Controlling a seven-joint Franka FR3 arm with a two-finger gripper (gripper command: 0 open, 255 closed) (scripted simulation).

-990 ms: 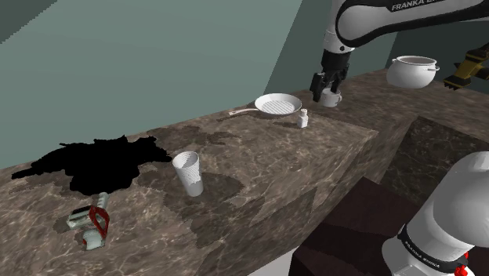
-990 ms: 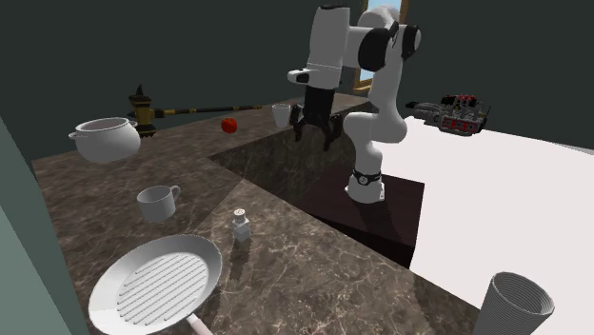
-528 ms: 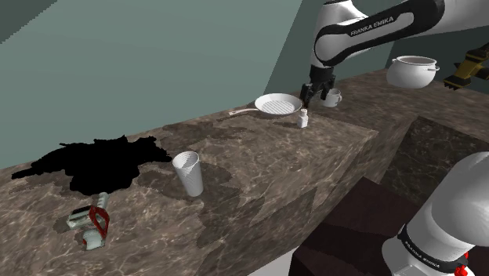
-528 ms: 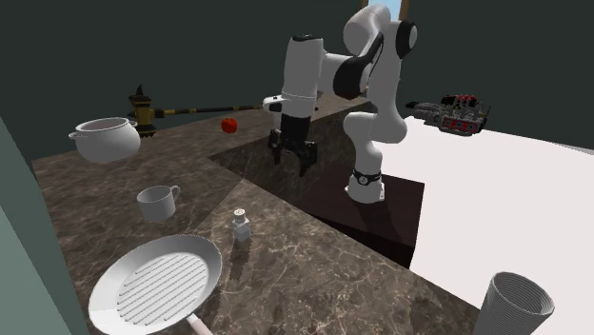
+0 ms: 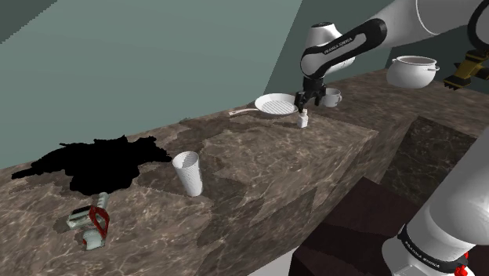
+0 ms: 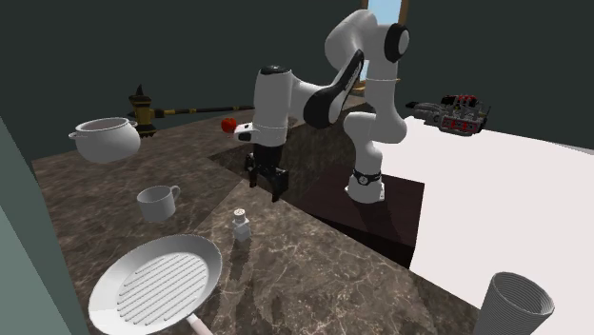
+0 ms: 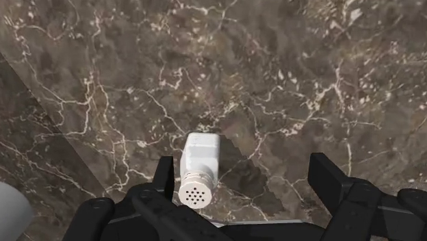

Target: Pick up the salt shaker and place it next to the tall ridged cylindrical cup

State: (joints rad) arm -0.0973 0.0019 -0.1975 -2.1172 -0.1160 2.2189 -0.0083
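— Dark veined bench (image 5: 258, 149): where's the salt shaker (image 7: 200, 168)?
— Upright beside the pan (image 5: 277, 103), well apart from the ridged cup (image 5: 188, 172). Tool (image 7: 243, 174) hangs above it, spread wide, holding nothing.

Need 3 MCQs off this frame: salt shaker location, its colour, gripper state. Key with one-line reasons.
1. Where does the salt shaker stand?
A) touching the ridged cup
B) on the marble counter beside the frying pan
C) on a shelf

2. What colour is the salt shaker?
A) red
B) black
C) white

3. What state is the gripper in?
A) open, over the salt shaker
B) shut on the salt shaker
C) shut on nothing

Key:
1 B: the second exterior view shows it by the frying pan's rim, far from the ridged cup.
2 C: its body and cap are white in the wrist view.
3 A: the fingers stand apart, with the salt shaker on the marble counter below them.
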